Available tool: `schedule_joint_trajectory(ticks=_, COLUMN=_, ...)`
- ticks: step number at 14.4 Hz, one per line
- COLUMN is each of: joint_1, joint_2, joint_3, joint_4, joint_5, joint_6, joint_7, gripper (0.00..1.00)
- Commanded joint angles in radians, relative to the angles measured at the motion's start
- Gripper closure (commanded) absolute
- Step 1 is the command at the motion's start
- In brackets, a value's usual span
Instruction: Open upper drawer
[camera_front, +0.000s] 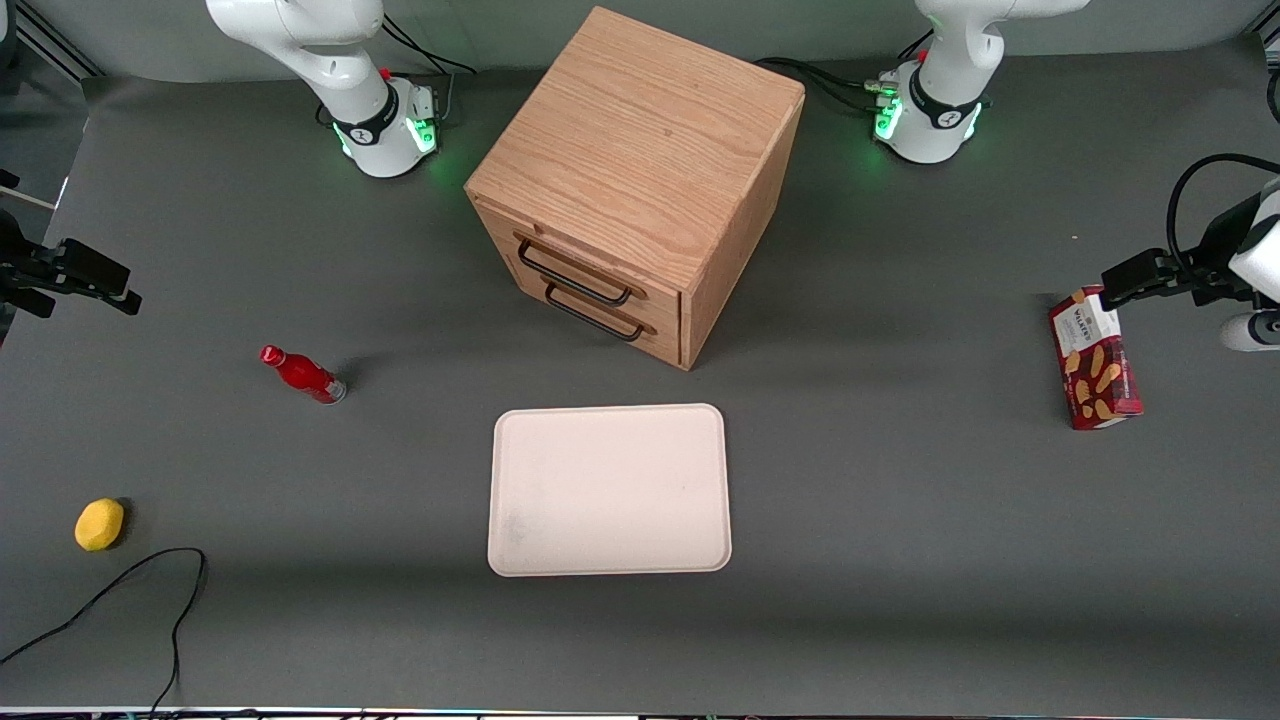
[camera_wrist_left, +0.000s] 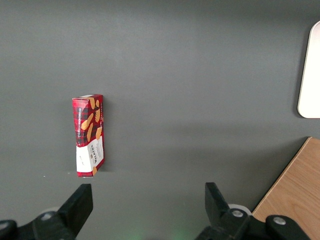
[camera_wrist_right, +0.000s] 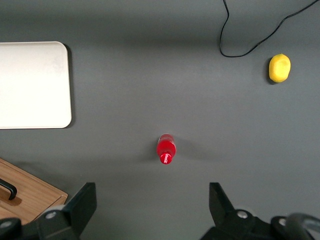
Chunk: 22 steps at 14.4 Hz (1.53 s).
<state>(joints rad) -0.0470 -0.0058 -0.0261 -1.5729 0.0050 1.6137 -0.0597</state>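
Observation:
The oak cabinet (camera_front: 640, 150) stands mid-table with its two drawers facing the front camera at an angle. The upper drawer (camera_front: 600, 262) sits flush with the cabinet, its thin black bar handle (camera_front: 573, 273) just above the lower drawer's handle (camera_front: 594, 314). My gripper (camera_front: 105, 280) hangs open and empty high over the working arm's end of the table, well away from the cabinet. In the right wrist view the gripper (camera_wrist_right: 152, 194) has its fingers wide apart over the mat, with a cabinet corner (camera_wrist_right: 27, 192) at the edge.
A red bottle (camera_front: 303, 374) (camera_wrist_right: 166, 148) stands on the mat between my gripper and the cabinet. A cream tray (camera_front: 610, 490) lies nearer the camera than the cabinet. A lemon (camera_front: 99, 524) and black cable (camera_front: 150, 590) are near the front edge. A biscuit box (camera_front: 1095, 360) lies toward the parked arm's end.

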Motion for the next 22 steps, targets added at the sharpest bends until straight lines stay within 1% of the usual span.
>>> schedule_joint_trajectory(ticks=1, joint_1=-0.007, joint_2=0.003, joint_3=0.0, joint_4=0.005, joint_5=0.009, joint_6=0.0, joint_7=-0.025, gripper=0.0)
schedule_joint_trajectory(ticks=12, joint_1=0.002, joint_2=0.009, joint_3=0.008, joint_4=0.005, joint_5=0.009, joint_6=0.005, joint_7=0.026, gripper=0.0)
schedule_joint_trajectory(ticks=16, joint_1=0.021, joint_2=0.021, joint_3=0.009, joint_4=0.007, joint_5=0.015, joint_6=0.009, joint_7=0.014, gripper=0.0)
schedule_joint_trajectory(ticks=20, joint_1=0.093, joint_2=0.052, joint_3=0.011, joint_4=0.013, joint_5=0.021, joint_6=0.018, joint_7=0.024, gripper=0.0)
schedule_joint_trajectory(ticks=22, joint_1=0.13, joint_2=0.058, joint_3=0.02, joint_4=0.014, joint_5=0.021, joint_6=0.051, joint_7=0.028, gripper=0.0)
